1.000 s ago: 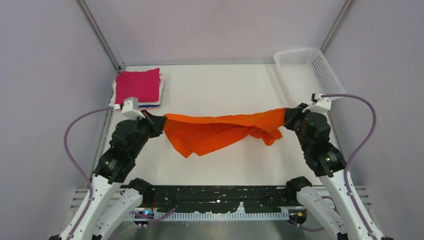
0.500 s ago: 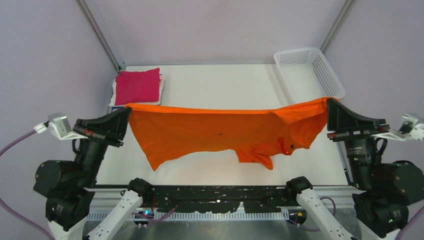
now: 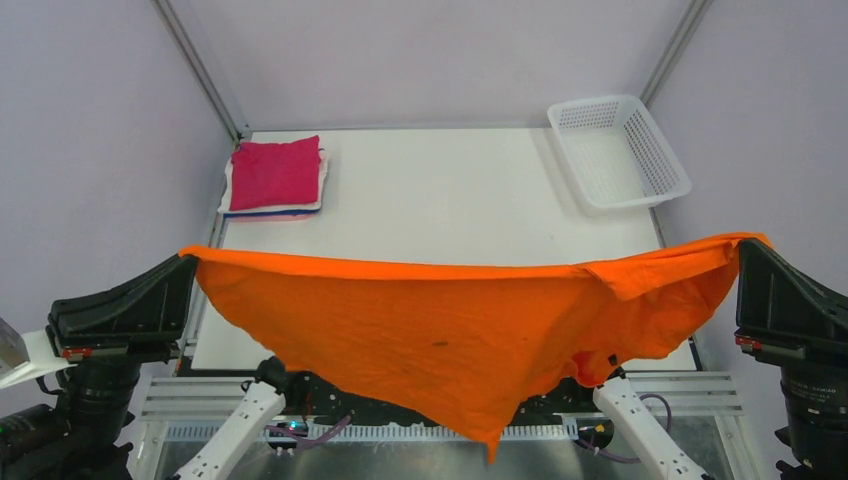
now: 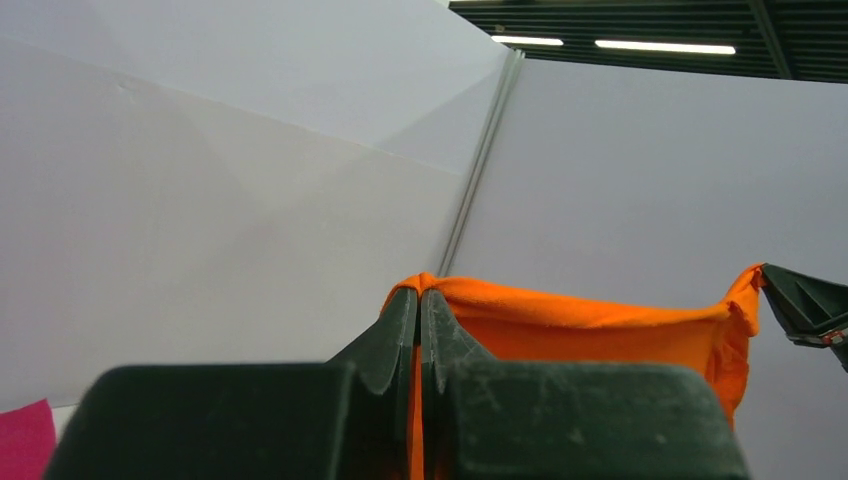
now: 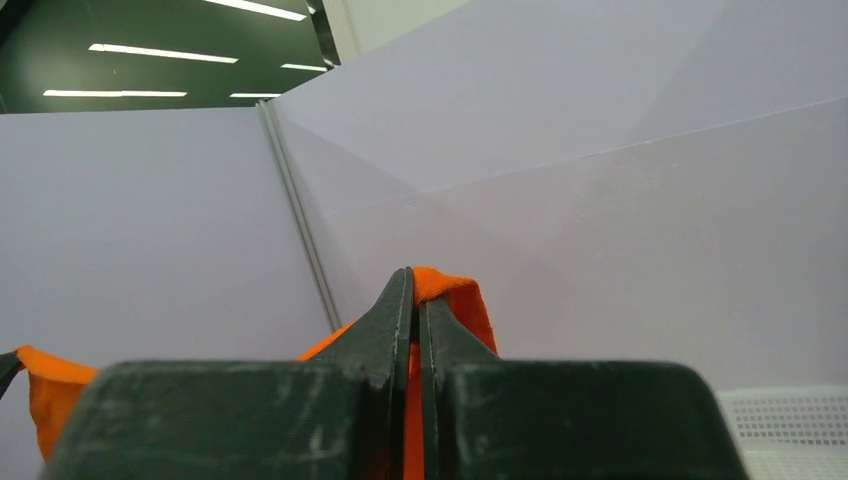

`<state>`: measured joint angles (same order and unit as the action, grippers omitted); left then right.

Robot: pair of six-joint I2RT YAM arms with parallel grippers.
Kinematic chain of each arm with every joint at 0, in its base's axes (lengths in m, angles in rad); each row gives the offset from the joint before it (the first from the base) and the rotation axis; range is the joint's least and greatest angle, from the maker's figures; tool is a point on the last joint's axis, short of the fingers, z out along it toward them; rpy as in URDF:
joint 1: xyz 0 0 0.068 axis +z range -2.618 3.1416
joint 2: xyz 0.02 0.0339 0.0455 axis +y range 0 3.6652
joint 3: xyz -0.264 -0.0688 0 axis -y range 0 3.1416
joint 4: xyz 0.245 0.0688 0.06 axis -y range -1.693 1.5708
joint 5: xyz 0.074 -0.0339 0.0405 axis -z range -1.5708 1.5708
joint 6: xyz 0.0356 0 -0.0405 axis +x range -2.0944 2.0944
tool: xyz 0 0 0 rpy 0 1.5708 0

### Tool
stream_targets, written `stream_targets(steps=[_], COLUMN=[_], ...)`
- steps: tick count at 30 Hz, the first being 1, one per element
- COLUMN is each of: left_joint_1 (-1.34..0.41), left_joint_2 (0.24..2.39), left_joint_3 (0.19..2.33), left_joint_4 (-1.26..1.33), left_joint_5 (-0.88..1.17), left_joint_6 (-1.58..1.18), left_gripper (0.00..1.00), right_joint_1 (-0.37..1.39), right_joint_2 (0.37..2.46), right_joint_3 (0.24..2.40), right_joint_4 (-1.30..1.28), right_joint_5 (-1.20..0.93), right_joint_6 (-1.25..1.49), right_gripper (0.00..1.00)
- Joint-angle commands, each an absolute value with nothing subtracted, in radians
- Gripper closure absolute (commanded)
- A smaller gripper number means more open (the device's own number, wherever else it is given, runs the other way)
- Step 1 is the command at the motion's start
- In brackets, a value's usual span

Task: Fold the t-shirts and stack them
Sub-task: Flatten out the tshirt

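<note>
That orange t-shirt (image 3: 440, 330) hangs stretched over the 6 o'clock edge of the table (image 3: 450, 200), left gripper (image 3: 188, 262) at 9 and right gripper (image 3: 742, 245) at 3 pinching its top corners; light floppy cloth, so corner grips seem right.

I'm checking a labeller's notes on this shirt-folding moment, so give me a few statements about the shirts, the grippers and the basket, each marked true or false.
1. The left gripper and the right gripper are both shut on the orange shirt. True.
2. A pink shirt tops the folded pile at the far left of the table. True.
3. The orange shirt lies folded on that pile. False: it hangs spread out in the air between the two grippers.
4. The basket stands right beside the pile. False: it stands at the far right corner, well apart from the pile.
</note>
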<state>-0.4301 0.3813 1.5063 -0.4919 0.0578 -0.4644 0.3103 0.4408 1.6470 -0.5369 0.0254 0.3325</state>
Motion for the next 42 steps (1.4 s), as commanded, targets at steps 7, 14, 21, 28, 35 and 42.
stream_targets(steps=[7, 14, 21, 28, 35, 42], left_joint_1=[-0.430, -0.368, -0.208, -0.192, -0.193, -0.203], left_joint_2=[0.564, 0.951, 1.564, 1.858, 1.742, 1.560], left_joint_3=[1.334, 1.168, 1.292, 1.576, 1.458, 1.133], left_joint_4=[-0.457, -0.337, -0.325, -0.435, -0.392, -0.196], left_joint_5=[-0.273, -0.499, -0.327, -0.255, -0.109, 0.166], left_joint_6=[-0.391, -0.388, -0.566, -0.552, -0.561, -0.622], left_gripper=[1.00, 1.00, 0.90, 0.01, 0.00, 0.00], right_joint_1=[0.308, 0.307, 0.234, 0.191, 0.187, 0.193], right_joint_2=[0.649, 0.935, 1.449, 1.926, 1.901, 1.815], right_joint_3=[1.568, 1.343, 1.317, 1.580, 1.517, 1.259], right_joint_4=[-0.461, -0.253, -0.088, -0.123, -0.116, 0.009], right_joint_5=[0.238, 0.404, 0.296, 0.112, -0.016, -0.172], right_joint_6=[0.229, 0.208, 0.283, 0.367, 0.390, 0.513], right_gripper=[0.95, 0.95, 0.92, 0.30, 0.03, 0.05])
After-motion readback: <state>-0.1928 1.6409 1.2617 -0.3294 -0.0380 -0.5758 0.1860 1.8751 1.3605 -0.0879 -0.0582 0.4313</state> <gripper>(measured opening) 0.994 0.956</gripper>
